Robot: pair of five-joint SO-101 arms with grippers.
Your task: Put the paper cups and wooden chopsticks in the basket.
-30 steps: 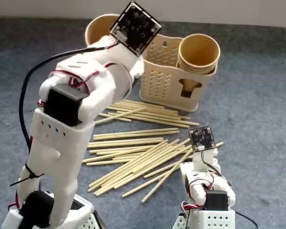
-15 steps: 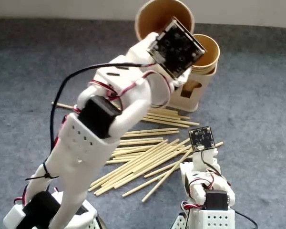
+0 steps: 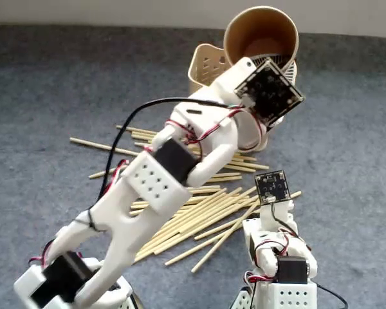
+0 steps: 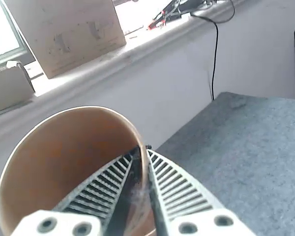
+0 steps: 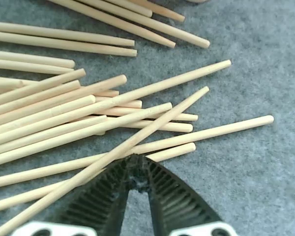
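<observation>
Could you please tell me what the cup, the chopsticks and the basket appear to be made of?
Cup: likely paper, matte tan, with a thin wall. Chopsticks: apparently bare wood, pale and matte, no sheen. Basket: probably moulded plastic, cream and smooth, with rows of punched slots.

A makeshift robotics workroom or office corner is suggested here, as a grey felt-like mat (image 3: 347, 129) is seen laid as the work surface, a plain white wall (image 4: 187, 83) is caught behind it, and a window ledge (image 4: 113, 56) is found cluttered with loose cables (image 4: 174, 14) and a leaning cardboard panel (image 4: 64, 32).
</observation>
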